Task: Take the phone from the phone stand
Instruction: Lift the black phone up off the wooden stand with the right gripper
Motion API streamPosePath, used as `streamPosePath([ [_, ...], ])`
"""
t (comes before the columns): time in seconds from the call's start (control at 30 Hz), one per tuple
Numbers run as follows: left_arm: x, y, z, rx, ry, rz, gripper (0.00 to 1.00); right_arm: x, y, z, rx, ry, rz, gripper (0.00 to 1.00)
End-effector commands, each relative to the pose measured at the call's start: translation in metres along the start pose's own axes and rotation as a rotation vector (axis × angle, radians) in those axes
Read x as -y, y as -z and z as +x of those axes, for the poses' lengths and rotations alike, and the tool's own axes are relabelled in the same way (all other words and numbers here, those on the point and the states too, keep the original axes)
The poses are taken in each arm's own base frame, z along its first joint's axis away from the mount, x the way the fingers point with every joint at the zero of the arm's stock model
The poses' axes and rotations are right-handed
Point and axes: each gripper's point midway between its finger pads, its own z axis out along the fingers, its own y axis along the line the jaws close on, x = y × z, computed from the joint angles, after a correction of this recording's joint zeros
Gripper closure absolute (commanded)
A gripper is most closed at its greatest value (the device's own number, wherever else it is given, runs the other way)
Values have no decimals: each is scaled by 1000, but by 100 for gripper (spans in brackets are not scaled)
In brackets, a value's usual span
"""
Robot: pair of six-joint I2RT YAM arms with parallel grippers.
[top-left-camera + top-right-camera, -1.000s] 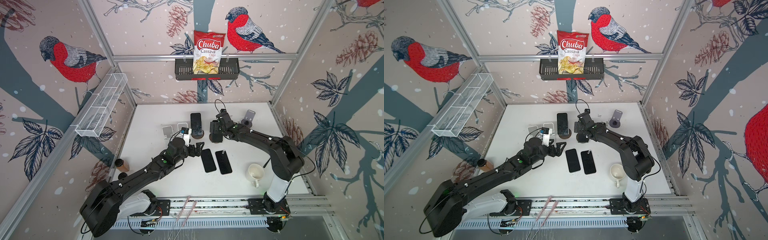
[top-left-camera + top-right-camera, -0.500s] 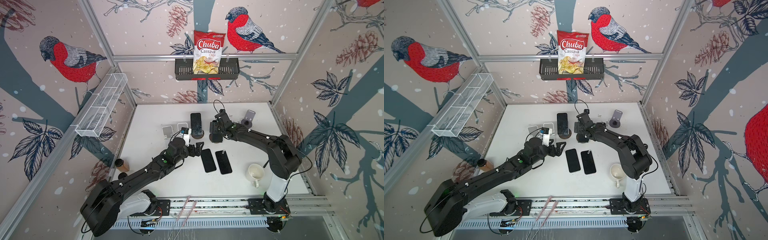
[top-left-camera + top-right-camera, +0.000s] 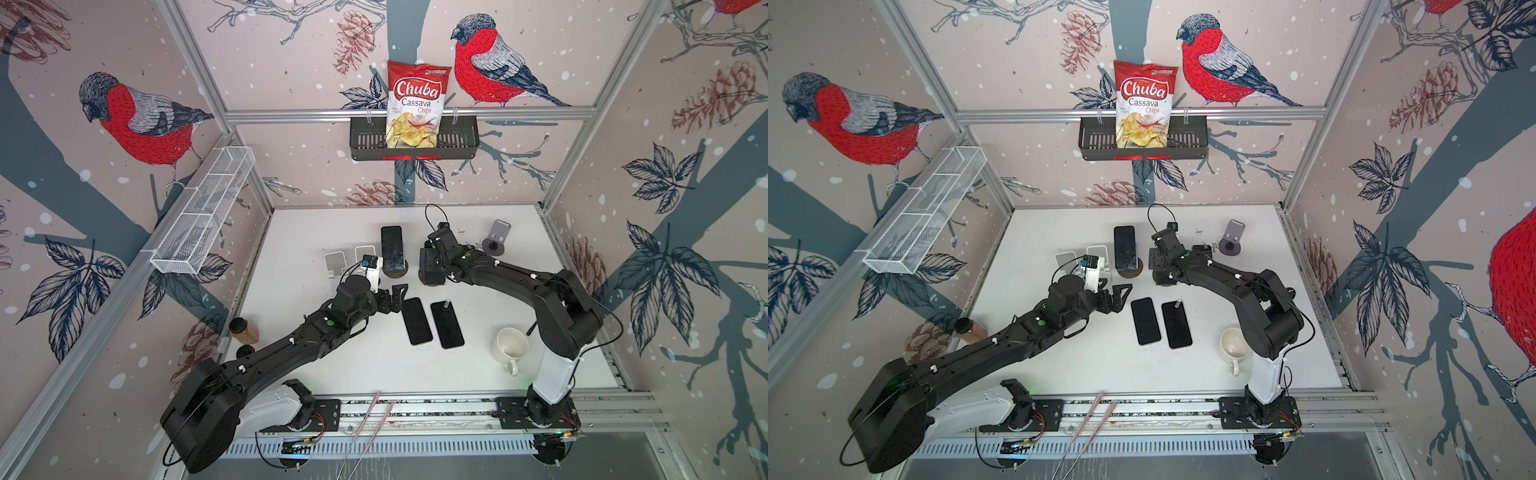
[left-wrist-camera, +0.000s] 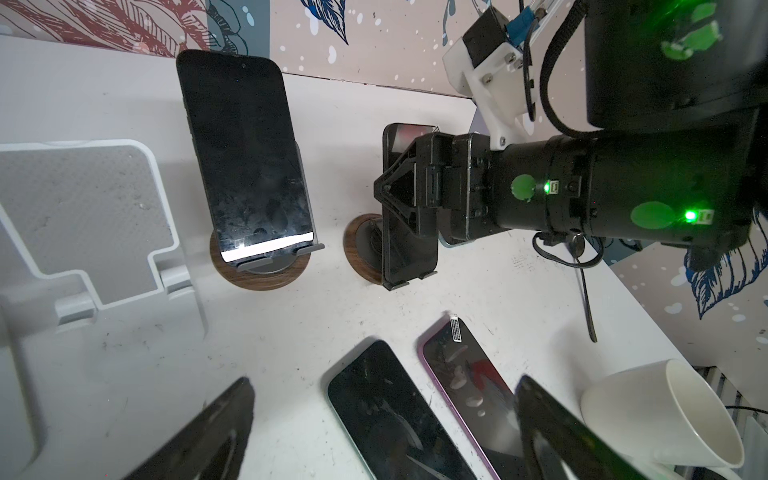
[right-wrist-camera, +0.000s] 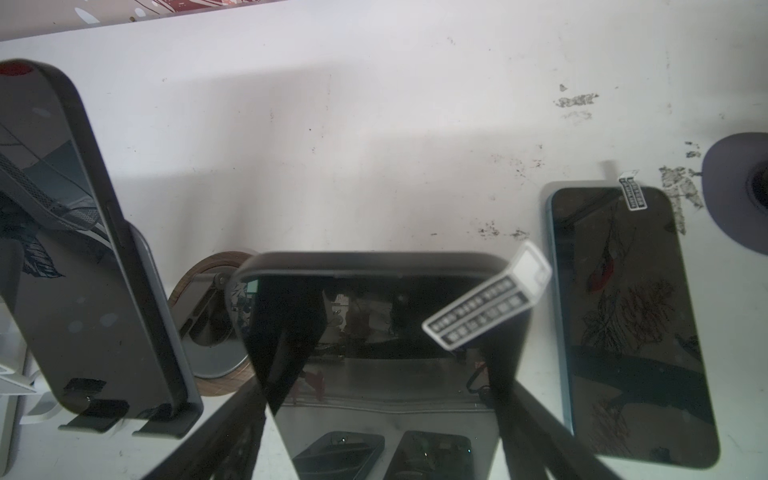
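In both top views the right tool (image 3: pixel 429 262) straddles a phone (image 3: pixel 1158 266) propped on its wood-based stand (image 3: pixel 1165 280) mid-bench. Left wrist: its jaws flank the phone's sides; contact unclear. Right wrist: phone (image 5: pixel 374 332) between fingers (image 5: pixel 286 332). Left tool (image 3: pixel 397 295) gapes, well apart.

- Both top views: bright, even light from overhead; white table (image 3: pixel 374 365) well lit, arm shadows soft and short.
- Straight frame rails bow outward near the edges: wide-lens distortion.
- Left wrist view: white glare band low on the standing phone (image 4: pixel 249 166); green lamp flare on the other arm.
- Right wrist view: near phone (image 5: pixel 374 332) and its label blurred, mirror reflections on glass; table behind sharp, broad grey shadows.
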Motion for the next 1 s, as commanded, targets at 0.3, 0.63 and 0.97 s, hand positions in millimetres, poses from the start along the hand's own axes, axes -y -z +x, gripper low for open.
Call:
streamPosePath([
  [0.3, 2, 0, -4, 18, -8, 8, 4, 0, -2, 5, 0, 9, 28, 24],
  [0.63, 2, -1, -4, 16, -12, 8, 4, 1, -2, 3, 4, 37, 35, 33],
  [0.97, 2, -2, -3, 13, -14, 8, 4, 0, 7, -3, 46, 76, 6, 33],
])
